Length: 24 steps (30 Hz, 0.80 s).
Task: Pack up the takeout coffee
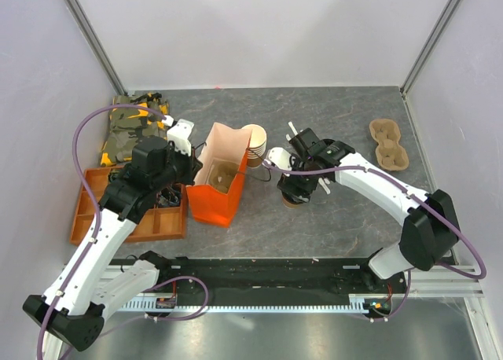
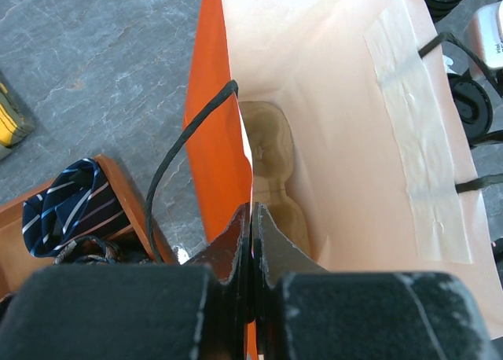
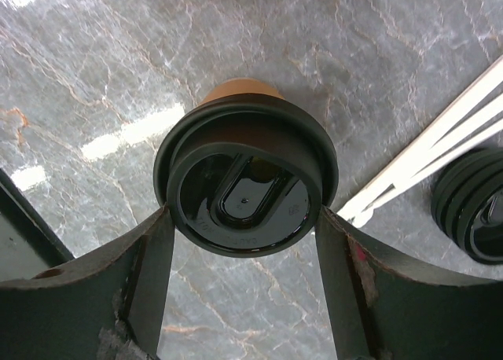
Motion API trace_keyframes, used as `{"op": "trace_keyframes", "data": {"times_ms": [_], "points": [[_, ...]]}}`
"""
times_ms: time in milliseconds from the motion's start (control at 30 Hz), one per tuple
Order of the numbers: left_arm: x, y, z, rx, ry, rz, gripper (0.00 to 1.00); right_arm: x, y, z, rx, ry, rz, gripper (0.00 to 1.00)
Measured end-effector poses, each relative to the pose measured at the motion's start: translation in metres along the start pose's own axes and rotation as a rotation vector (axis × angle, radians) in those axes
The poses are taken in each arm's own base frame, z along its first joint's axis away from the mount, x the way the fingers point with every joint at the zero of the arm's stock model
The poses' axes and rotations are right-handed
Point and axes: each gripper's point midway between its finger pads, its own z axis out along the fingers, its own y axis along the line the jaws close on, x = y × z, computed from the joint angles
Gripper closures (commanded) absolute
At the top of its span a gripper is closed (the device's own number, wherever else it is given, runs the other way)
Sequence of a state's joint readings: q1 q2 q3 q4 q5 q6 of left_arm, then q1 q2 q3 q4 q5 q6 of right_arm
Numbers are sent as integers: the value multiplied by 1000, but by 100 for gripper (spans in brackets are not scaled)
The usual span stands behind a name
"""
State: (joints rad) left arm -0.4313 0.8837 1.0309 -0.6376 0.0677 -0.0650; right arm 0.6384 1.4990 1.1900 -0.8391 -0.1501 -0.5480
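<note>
The takeout coffee (image 3: 245, 183), a tan cup under a round black lid, stands on the grey table (image 1: 292, 201) just right of the orange bag (image 1: 214, 201). My right gripper (image 3: 244, 214) reaches down over it, both fingers pressed against the sides of the lid (image 1: 295, 189). The orange bag (image 2: 212, 140) stands open and upright, with a brown pulp cup carrier (image 2: 271, 159) lying in its bottom. My left gripper (image 2: 253, 218) is shut on the bag's left rim, pinching the paper wall (image 1: 191, 167).
A stack of lidless tan cups (image 1: 255, 144) stands behind the bag. Stacked black lids (image 3: 475, 214) and white stirrers (image 3: 424, 167) lie right of the cup. A second pulp carrier (image 1: 390, 144) sits back right. An orange tray (image 1: 94, 211) holds a striped tie (image 2: 67, 207).
</note>
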Motion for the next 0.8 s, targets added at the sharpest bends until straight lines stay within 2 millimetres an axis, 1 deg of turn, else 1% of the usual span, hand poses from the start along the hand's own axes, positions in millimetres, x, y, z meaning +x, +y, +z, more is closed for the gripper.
{"op": "trace_keyframes", "data": {"times_ms": [33,200,233,333,467,600,800], "points": [[0,-1,0,3,1,0,98,-1,0,1,-1,-4,-2,37],[1,-1,0,9,4,-8,98,-4,0,2,-6,-14,-6,19],[1,-1,0,9,4,-9,98,-4,0,3,-7,-15,-6,12],[1,-1,0,10,4,-18,98,-4,0,4,-9,-14,-2,2],[1,0,-1,9,5,-25,98,-8,-3,5,0,-27,1,2],[1,-3,0,25,6,-26,98,-14,-9,5,18,-61,25,2],[2,-4,1,32,11,-26,98,-25,-21,-5,54,-148,78,2]]}}
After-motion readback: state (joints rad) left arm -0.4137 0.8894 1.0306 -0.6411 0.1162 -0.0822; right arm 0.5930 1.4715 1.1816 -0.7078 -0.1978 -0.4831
